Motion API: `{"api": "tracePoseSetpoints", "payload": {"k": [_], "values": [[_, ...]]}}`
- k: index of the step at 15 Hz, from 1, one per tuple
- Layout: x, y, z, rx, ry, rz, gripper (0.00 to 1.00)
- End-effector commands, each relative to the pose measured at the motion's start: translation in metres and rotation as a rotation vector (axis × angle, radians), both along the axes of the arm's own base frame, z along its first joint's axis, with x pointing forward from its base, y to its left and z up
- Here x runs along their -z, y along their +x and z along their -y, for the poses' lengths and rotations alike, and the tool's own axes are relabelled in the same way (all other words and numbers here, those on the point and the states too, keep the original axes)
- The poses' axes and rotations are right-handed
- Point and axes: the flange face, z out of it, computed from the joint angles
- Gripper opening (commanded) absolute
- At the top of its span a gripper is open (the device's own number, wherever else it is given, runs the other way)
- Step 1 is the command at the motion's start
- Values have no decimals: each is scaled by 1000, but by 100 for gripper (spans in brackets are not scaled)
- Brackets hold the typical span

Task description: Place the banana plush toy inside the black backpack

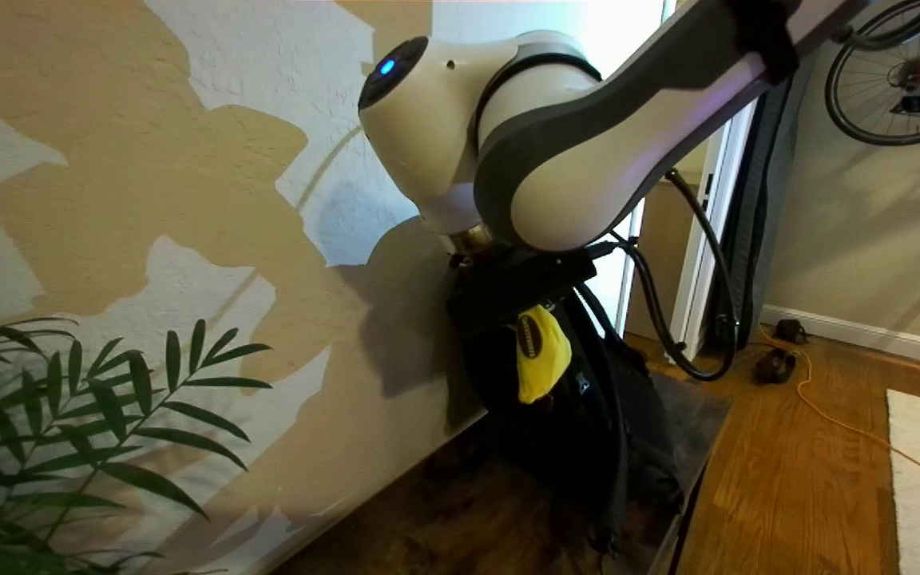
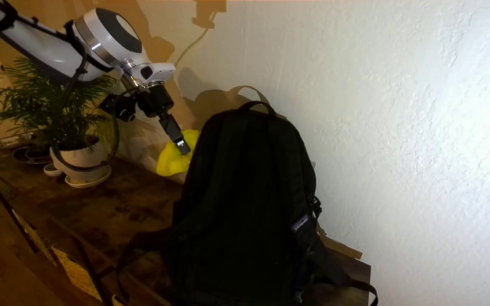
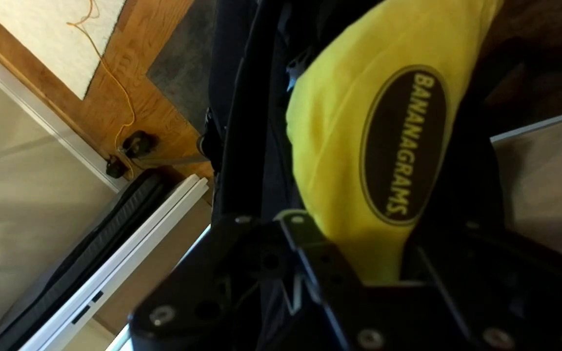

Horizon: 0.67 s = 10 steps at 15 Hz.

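A bright yellow banana plush toy (image 3: 339, 122) with a dark oval BANANAGRAMS label fills the middle of the wrist view. My gripper (image 2: 183, 146) is shut on it, and the toy hangs off the table. Its tips are hidden behind the yellow cloth in the wrist view. Upright against the wall stands the black backpack (image 2: 245, 191), its straps facing an exterior view and a loop handle on top. There the toy (image 2: 172, 159) is beside the backpack's upper edge, partly covered by it. An exterior view shows the toy (image 1: 544, 359) in front of the dark fabric; the bag's opening cannot be made out.
A potted plant (image 2: 79, 157) stands farther along the dark wooden table (image 2: 113, 212). The wall (image 2: 398, 127) runs close behind the backpack. Loose straps (image 2: 143, 246) spread over the table, and a black cable (image 1: 660, 319) loops from the arm.
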Motion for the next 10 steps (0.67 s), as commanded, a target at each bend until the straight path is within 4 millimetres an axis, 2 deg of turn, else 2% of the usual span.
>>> {"api": "tracePoseSetpoints", "payload": {"k": [1,6,10], "values": [[-15,26,14,-68,-71,32,4],[-28,52,15,-128,-150,83,4],[-21,64,23,-159,-206,76,4]]}}
